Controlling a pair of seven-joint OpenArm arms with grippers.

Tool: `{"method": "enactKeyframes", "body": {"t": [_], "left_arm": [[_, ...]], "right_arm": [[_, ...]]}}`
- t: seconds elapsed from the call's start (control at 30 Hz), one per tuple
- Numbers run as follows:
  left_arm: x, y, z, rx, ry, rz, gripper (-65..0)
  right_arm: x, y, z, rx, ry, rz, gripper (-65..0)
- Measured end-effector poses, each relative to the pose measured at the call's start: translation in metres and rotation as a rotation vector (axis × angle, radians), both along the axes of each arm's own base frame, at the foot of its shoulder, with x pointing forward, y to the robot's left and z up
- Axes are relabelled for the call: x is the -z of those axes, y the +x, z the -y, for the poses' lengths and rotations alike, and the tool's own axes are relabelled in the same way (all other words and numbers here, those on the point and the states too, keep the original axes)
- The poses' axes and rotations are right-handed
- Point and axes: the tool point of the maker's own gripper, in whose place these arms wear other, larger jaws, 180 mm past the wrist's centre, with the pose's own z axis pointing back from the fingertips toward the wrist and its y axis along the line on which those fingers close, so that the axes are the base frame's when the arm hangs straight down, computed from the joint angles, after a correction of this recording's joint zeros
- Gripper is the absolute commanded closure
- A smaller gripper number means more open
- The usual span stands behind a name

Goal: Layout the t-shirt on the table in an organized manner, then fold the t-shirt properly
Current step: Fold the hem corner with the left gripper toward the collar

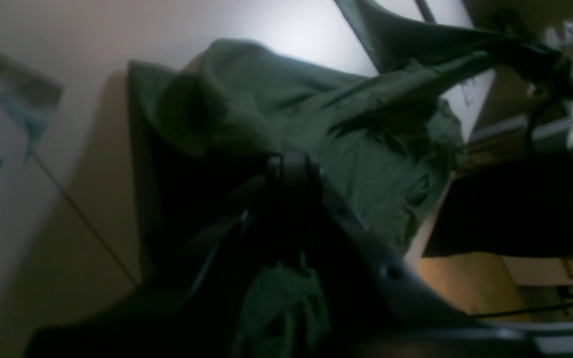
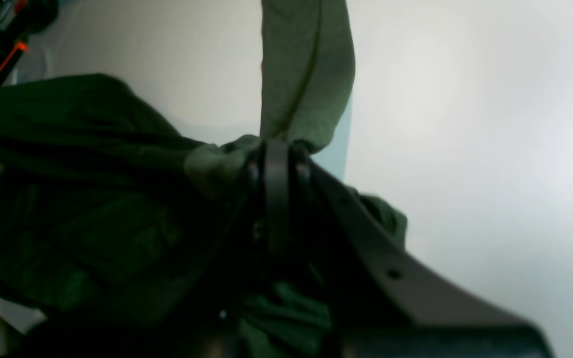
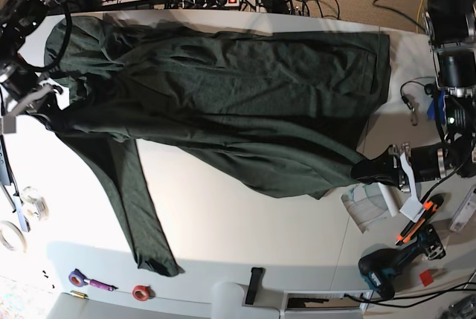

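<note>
Green t-shirt (image 3: pixel 223 96) | left end effector (image 1: pixel 291 166), right end effector (image 2: pixel 276 149) clamped on it | spread: base only

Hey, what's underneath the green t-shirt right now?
The white table shows, around the edges of the t-shirt. The spread cloth covers whatever lies beneath it, so nothing else can be confirmed.
</note>
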Motion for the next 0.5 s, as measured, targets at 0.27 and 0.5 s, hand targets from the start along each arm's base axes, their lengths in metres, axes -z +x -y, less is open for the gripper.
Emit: {"method": "enactKeyframes", "body": {"t": [0.27, 0.5], "left_arm": [[-0.024, -0.018, -0.039, -0.136, 0.003, 0.122, 0.0], [-0.009, -0.049, -0.063, -0.216, 0.023, 0.093, 0.0]], "right_arm": [[-0.001, -0.013, 0.01, 0.031, 0.018, -0.002, 0.0], [0.0, -0.015, 0.008, 0.025, 0.027, -0.001, 0.0]]}}
